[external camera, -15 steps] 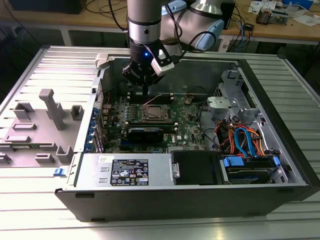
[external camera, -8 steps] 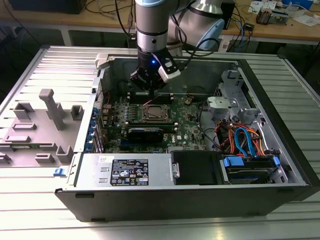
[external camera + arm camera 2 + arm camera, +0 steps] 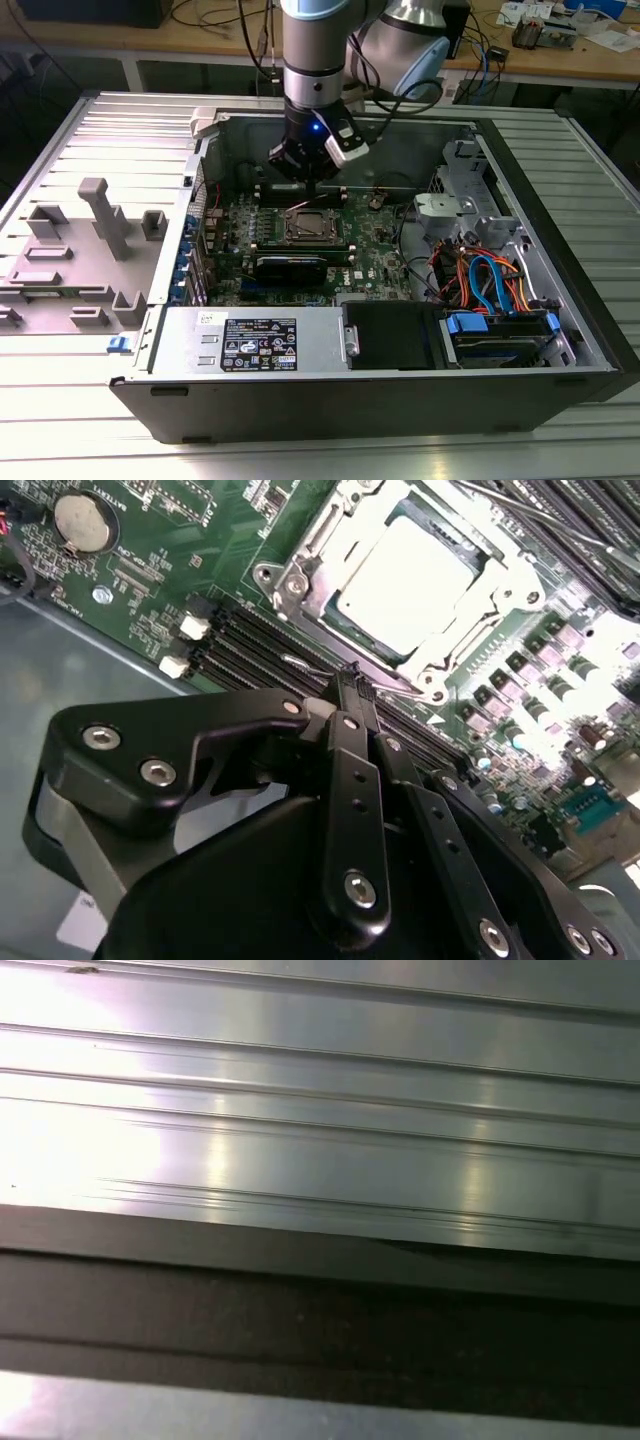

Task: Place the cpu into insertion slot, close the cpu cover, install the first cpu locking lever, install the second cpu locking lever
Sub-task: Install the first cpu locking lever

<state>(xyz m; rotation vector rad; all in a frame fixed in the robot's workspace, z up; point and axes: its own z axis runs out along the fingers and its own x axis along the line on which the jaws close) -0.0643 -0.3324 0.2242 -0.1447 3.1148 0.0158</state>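
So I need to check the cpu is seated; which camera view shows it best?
The second wrist view: the cpu sits close up in the insertion slot, framed by the cpu cover. In the exterior view the cpu is a small square far off, below the gripper. The first wrist view faces ribbed metal panels.

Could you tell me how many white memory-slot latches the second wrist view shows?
2: one white latch and its neighbour, at the slot ends by the gripper; others may be hidden.
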